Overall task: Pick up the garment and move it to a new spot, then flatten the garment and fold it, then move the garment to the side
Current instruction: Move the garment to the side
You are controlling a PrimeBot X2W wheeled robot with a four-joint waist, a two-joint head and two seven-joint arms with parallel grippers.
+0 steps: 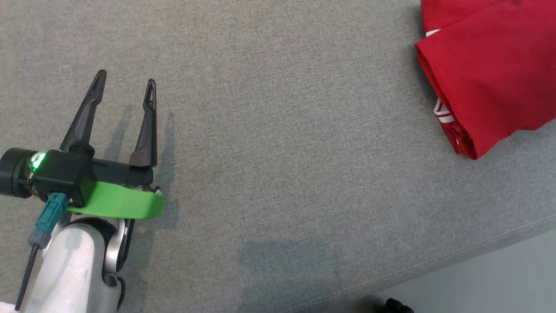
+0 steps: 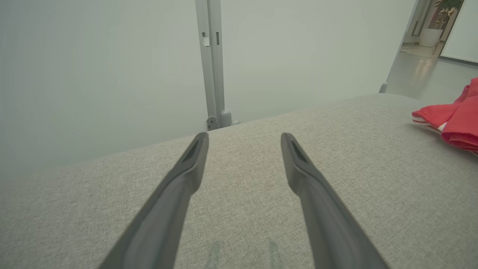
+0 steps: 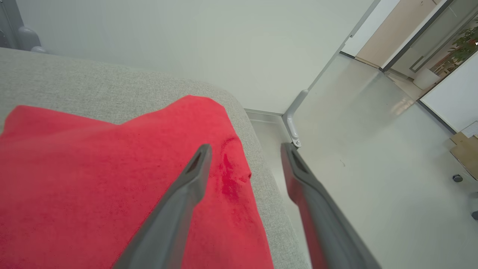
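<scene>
The garment [image 1: 491, 74] is red and already folded. It lies at the far right part of the grey fabric surface [image 1: 278, 130], and the top and right borders of the head view cut it off. Its thick folded edge runs on a slant, from the upper left down to the lower right, and ends in one corner that points toward the near rim of the surface. The long axis seems to follow this slanted edge, but I cannot tell it for sure, because the whole garment is not visible. A white print [image 1: 443, 112] shows between the layers at that edge.

The left pincer [image 1: 126, 78] is at the lower left of the head view, well apart from the garment. Its two dark fingers stand apart with nothing between them, and they point away from the robot, across the bare fabric. In the left wrist view the same pincer [image 2: 244, 136] is low over the surface [image 2: 242, 224], and the garment [image 2: 457, 123] lies far to the right side.

In the right wrist view the right pincer [image 3: 246, 146] is over the garment [image 3: 93, 179], with its fingers apart and holding nothing. One finger crosses the red cloth, and the other one is over the rim of the surface [image 3: 74, 82] and the pale floor [image 3: 373, 168]. Whether a finger touches the cloth, I cannot tell.
</scene>
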